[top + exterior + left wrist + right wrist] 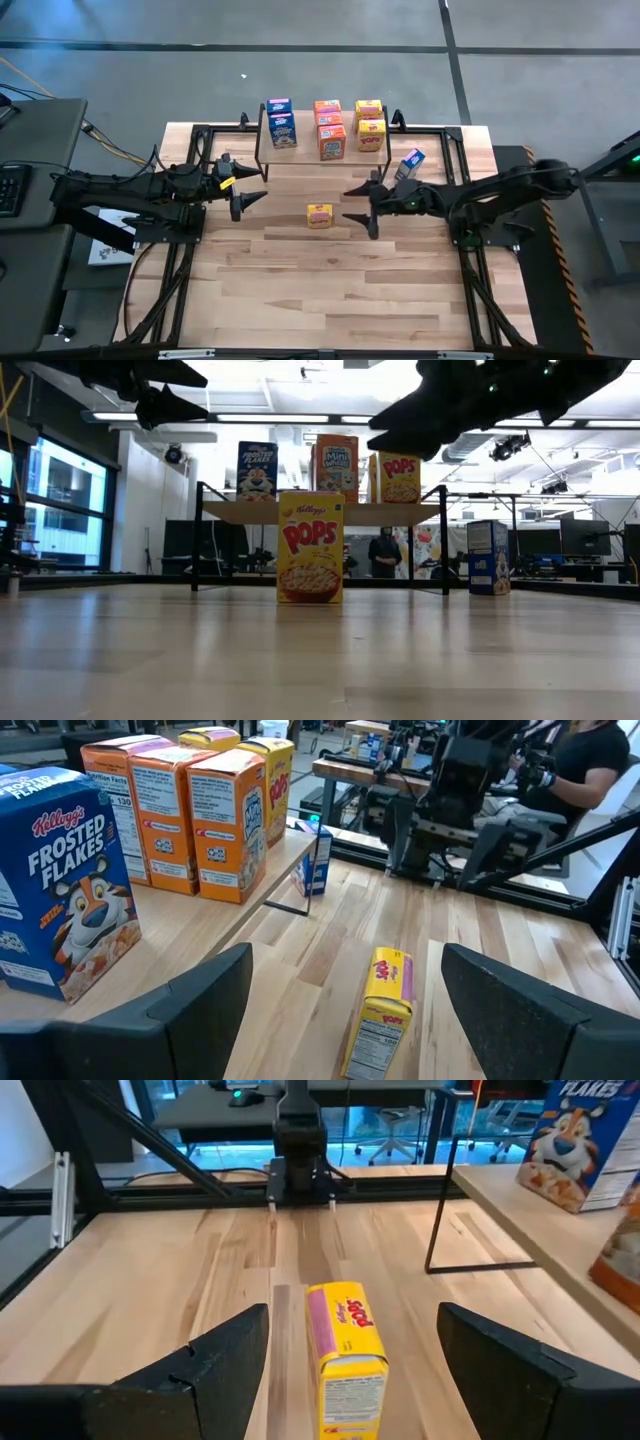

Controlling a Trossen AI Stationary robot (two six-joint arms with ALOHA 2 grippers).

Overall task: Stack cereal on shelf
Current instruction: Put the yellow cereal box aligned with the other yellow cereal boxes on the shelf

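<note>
Frosted Flakes box (pixel 580 1140) cut by frame edge — person (pixel 383 552) behind shelf (pixel 320 512), blurred.

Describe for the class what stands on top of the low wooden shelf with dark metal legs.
On the low wooden shelf stand blue cardboard cereal boxes, orange cardboard cereal boxes and yellow cardboard cereal boxes, upright in rows. Front boxes hide those behind in the low view.

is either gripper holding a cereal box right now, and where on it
No. Both the left gripper and right gripper are open and empty, on either side of the yellow cereal box standing on the table, without touching it.
</note>
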